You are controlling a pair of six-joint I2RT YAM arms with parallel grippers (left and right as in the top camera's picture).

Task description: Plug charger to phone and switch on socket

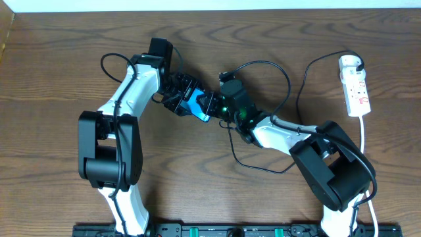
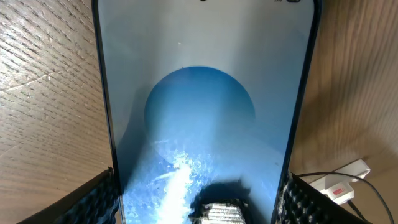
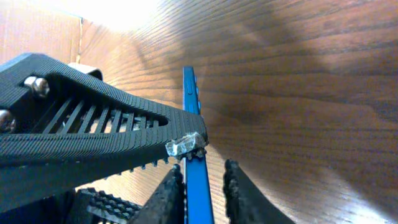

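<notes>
The phone [image 1: 196, 105] is lifted off the table at the centre, with its blue screen filling the left wrist view [image 2: 199, 93]. My left gripper [image 1: 184, 95] is shut on its two long sides [image 2: 199, 193]. In the right wrist view the phone shows edge-on [image 3: 191, 99]. My right gripper [image 1: 225, 105] straddles that edge [image 3: 200, 180], with the left finger against it and a gap on the right. The charger's black cable [image 1: 283, 76] loops behind the right arm. I cannot make out its tip. The socket, a white power strip [image 1: 355, 89], lies at the far right.
The power strip also shows at the lower right of the left wrist view [image 2: 339, 183]. More black cable [image 1: 247, 163] lies on the wooden table in front of the right arm. A small silvery piece [image 3: 186, 144] sits at the phone's edge by the left gripper's ribbed finger [image 3: 93, 137].
</notes>
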